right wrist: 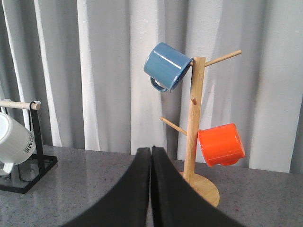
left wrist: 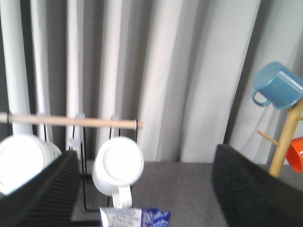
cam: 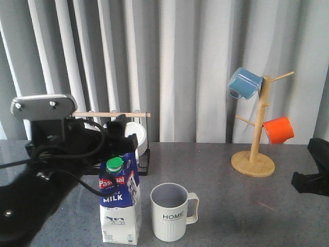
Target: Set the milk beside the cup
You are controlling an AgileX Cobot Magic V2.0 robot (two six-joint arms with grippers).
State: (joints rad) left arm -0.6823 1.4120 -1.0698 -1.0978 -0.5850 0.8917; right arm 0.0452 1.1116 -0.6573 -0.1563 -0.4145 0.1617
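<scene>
The milk (cam: 120, 203), a blue-and-white carton with a green cap, stands upright on the grey table at front left. The cup (cam: 170, 211), a cream ribbed mug marked "HOME", stands just to its right, a small gap between them, handle to the right. My left gripper (cam: 121, 141) is open, just in front of and above the carton's top. In the left wrist view the gripper (left wrist: 147, 156) has its fingers (left wrist: 42, 194) wide apart, and the carton's top (left wrist: 135, 217) shows low between them, untouched. My right gripper (right wrist: 151, 150) is shut and empty, at the far right (cam: 313, 175).
A black wire rack (cam: 146, 159) with a wooden bar (cam: 110, 114) holds white mugs (left wrist: 118, 165) behind the left gripper. A wooden mug tree (cam: 253, 154) at back right carries a blue mug (cam: 243, 82) and an orange mug (cam: 278, 129). Grey curtains hang behind.
</scene>
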